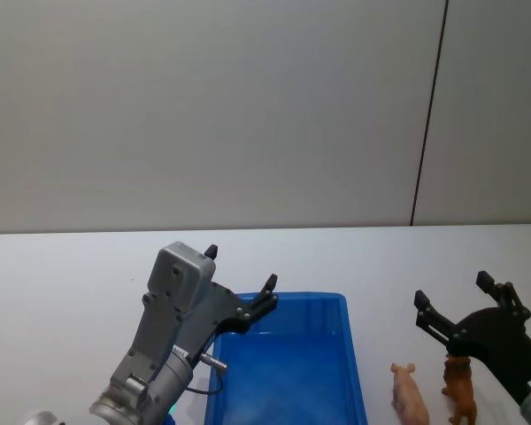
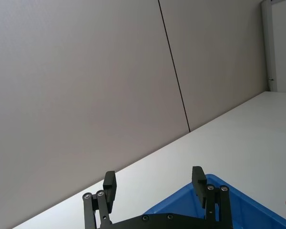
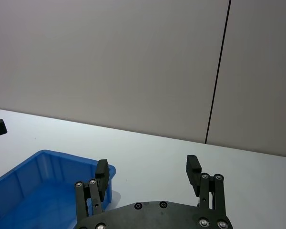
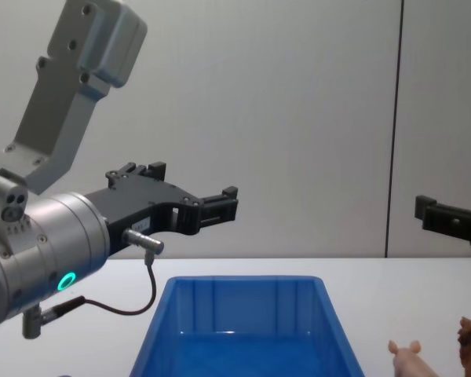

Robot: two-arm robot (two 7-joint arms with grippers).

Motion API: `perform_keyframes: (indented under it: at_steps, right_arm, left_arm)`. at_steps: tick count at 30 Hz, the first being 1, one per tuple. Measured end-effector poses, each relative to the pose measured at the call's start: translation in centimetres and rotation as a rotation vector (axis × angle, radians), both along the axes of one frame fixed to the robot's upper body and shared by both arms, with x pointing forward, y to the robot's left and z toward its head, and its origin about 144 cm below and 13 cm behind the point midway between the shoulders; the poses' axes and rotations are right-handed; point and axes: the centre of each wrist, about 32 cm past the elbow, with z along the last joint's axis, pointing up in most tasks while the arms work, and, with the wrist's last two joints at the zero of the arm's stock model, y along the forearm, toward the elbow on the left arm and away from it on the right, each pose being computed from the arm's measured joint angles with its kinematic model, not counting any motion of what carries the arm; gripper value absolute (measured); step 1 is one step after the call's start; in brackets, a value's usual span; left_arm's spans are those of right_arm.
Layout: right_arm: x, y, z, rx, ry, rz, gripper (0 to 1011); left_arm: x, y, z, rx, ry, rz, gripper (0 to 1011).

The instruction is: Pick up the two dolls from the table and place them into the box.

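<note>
Plainly, the pink pig (image 1: 410, 394) and brown doll (image 1: 460, 390) are set right of the blue box (image 1: 354, 354), below the right gripper (image 1: 451, 288), whose jaws are spread empty. The left gripper (image 1: 241, 266), likewise open, is held farther off.

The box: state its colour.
The box is bright blue, clearest in the head view.

Dolls (image 1: 411, 400) stand on the table (image 1: 71, 283), right of the box (image 1: 310, 297).

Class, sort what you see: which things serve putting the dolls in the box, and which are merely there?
For the job: pink doll, brown doll, box, table, left gripper, right gripper, both open.
Merely there: wall, wall seam.
</note>
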Motion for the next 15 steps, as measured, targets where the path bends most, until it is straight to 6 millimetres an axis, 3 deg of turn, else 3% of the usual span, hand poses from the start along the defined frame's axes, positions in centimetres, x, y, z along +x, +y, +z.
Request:
perform_keyframes:
  at_steps: [15]
  right_arm:
    - [0.0, 0.0, 0.0, 0.0, 0.0, 0.0, 1001]
  left_arm:
    - [0.0, 0.0, 0.0, 0.0, 0.0, 0.0, 1002]
